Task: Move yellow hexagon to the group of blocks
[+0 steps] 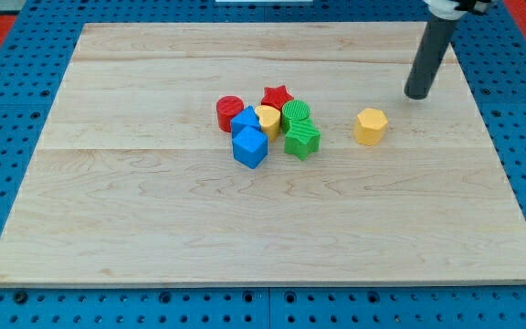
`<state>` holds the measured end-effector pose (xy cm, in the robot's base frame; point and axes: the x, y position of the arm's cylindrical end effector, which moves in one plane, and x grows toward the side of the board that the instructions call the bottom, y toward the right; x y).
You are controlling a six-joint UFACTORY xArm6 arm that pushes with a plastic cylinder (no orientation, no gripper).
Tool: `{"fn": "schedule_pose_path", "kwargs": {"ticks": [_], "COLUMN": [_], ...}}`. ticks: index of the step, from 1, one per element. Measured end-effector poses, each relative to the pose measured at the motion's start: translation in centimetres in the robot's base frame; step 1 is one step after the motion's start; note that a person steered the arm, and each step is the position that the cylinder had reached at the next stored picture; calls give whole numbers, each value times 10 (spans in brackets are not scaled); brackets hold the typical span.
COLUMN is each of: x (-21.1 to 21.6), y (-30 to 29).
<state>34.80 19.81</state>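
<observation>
Toward the view's upper right, my tip [418, 94] rests on the wooden surface [135, 228], touching no block; as a bare rod it serves for a hand and grasps nothing; the yellow hexagon [371, 126] lies near, down and to the view's left of it; farther left, apart from it, huddle a green cylinder [296, 112], green star [302, 141], red star [278, 96], yellow block [268, 118], red cylinder [230, 111] and two blue blocks [250, 146].

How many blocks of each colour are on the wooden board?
Red: 2, a cylinder and a star
Blue: 2
Green: 2
Yellow: 2, one in the group and the hexagon
Total: 8
</observation>
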Motion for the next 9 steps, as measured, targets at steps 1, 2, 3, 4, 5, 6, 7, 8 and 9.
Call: {"fn": "schedule_pose_path", "kwargs": {"ticks": [1,2,3,4,5,6,7,8,9], "x": [3,4,4,14,26,29,30,35,42], "y": [-11,-12,-7,-6,-7,-20,-48,-66,-72]}}
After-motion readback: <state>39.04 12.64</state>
